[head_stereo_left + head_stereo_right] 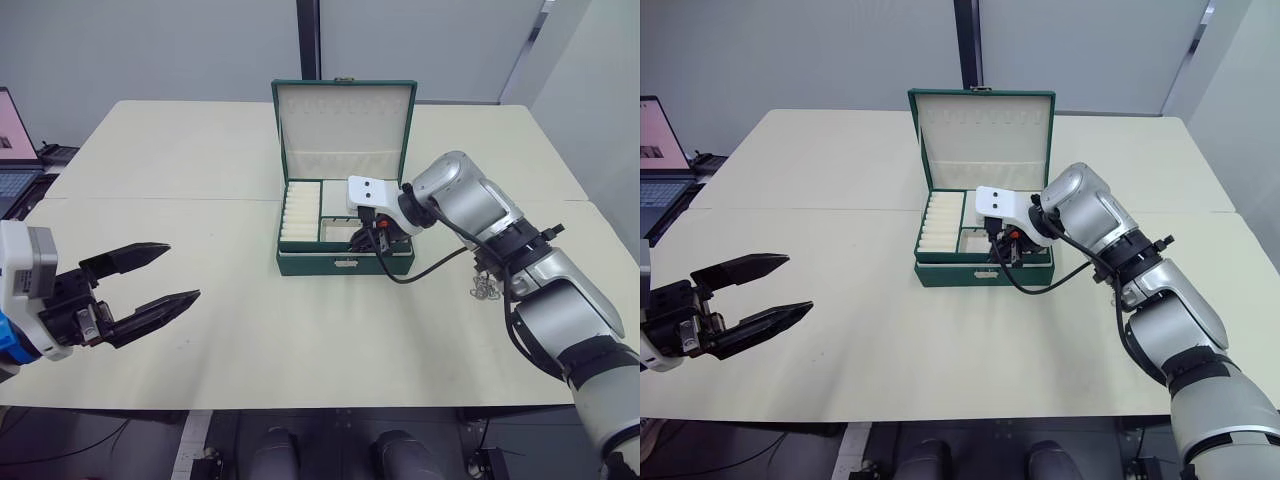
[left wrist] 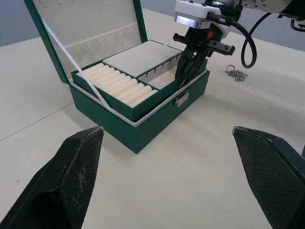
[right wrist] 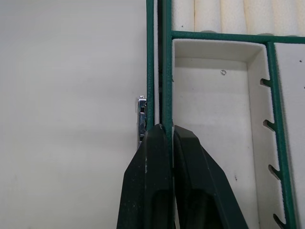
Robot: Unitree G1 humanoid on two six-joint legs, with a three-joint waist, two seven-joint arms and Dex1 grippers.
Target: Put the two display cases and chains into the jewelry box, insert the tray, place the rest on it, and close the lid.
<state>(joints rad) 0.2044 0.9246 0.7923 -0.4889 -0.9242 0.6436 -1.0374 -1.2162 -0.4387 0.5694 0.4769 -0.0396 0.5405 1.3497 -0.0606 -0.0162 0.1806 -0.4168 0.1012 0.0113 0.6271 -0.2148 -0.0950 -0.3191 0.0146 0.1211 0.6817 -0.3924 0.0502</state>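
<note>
At the front wall of the jewelry box (image 1: 343,262), the right hand (image 3: 167,138) is pinching the tray (image 2: 143,78) rim, its fingers nearly closed around it, beside the clasp (image 3: 141,114). Partly seated in the box, the tray is running its long axis across the box. Out on the counter (image 1: 250,330), the rest (image 1: 486,288) is lying beside the right forearm, so the right arm is nearer; the left hand (image 1: 145,285) is hovering wide open and empty, well apart.

Silver-grey jointed arm (image 1: 480,215), looping black cable (image 1: 425,268), 2 black-fingered hands.
</note>
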